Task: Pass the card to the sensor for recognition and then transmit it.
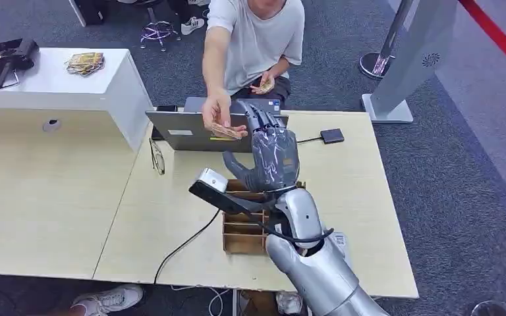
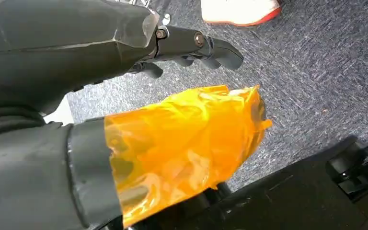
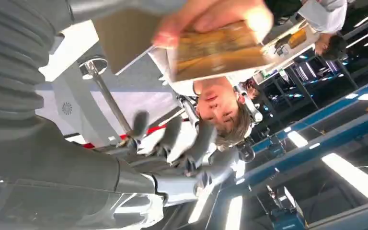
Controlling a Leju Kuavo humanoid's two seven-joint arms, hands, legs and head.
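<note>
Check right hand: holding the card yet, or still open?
Open. The right hand has its fingers spread with nothing between them; the card is pinched in the person's hand, just beside the robot's fingertips.

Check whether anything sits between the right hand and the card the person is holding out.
Nothing visible does. The person's hand holds the card over the laptop, beside the fingertips of the raised right hand, with open air between them.

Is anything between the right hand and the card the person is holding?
Nothing solid: in the head view the right hand is raised beside the card in the person's hand, with the laptop behind them.
</note>
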